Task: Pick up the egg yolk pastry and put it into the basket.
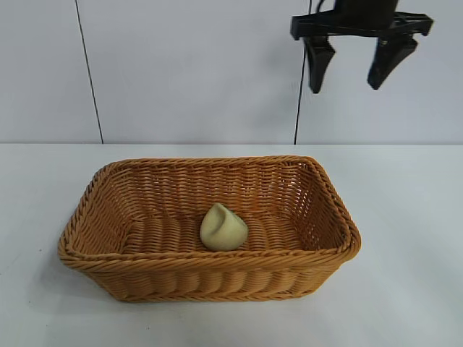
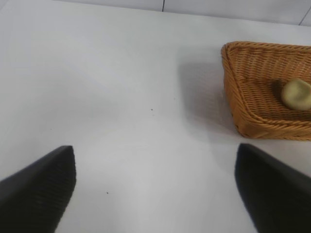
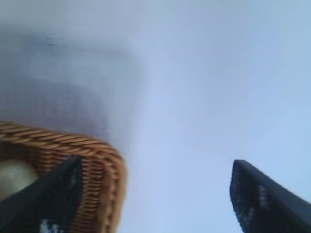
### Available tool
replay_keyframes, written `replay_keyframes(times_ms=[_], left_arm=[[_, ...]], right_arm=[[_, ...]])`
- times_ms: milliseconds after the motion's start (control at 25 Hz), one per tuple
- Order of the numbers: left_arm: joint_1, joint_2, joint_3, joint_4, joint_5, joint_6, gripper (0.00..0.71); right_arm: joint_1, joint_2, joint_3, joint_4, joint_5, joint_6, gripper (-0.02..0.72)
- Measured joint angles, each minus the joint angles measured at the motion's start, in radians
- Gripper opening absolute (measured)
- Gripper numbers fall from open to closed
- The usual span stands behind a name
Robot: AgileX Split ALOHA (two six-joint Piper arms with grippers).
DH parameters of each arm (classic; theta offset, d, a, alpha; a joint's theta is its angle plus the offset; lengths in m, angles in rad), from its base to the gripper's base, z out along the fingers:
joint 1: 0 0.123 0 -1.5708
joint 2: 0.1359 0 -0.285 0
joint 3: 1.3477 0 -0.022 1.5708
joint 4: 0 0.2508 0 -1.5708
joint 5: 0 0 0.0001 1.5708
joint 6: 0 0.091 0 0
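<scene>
A small, pale cream-yellow egg yolk pastry (image 1: 223,228) lies on the floor of a large rectangular wicker basket (image 1: 327,195), near the basket's front wall and roughly midway along its length. The pastry is a smooth, matte, rounded lump with a folded dent in its top, and it is far smaller than the basket around it. The basket is orange-brown, with flared woven sides and a braided rim, and it sits on a plain white table (image 1: 412,217) in front of a pale wall. The right gripper (image 1: 351,69) hangs high above the table, over the basket's far right corner and well apart from it; its two black fingers are spread wide, with nothing between them and touching nothing. The left gripper (image 2: 155,187) appears only in its own wrist camera, where its two dark fingers are likewise spread wide apart over bare table, gripping nothing, with the basket (image 2: 243,73) and the pastry (image 2: 296,94) off to one side.
</scene>
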Motion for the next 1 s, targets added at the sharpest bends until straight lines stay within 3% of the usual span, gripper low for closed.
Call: replay_keyframes(times_ms=[240,520,1000], left_arm=[[0.000,0.000,0.000,0.000,0.000,0.000,0.643],[0.000,0.000,0.000,0.000,0.000,0.000,0.643],[0.000,0.000,0.000,0.002,-0.002,0.000,0.643]], right_arm=[[-0.138,0.000,0.000,-0.003,0.002,-0.012,0.596],[-0.167,-0.043,0.069,0.002,0.001,-0.040,0.596],[-0.167,-0.570,0.720,0.024,0.003,-0.050,0.596]])
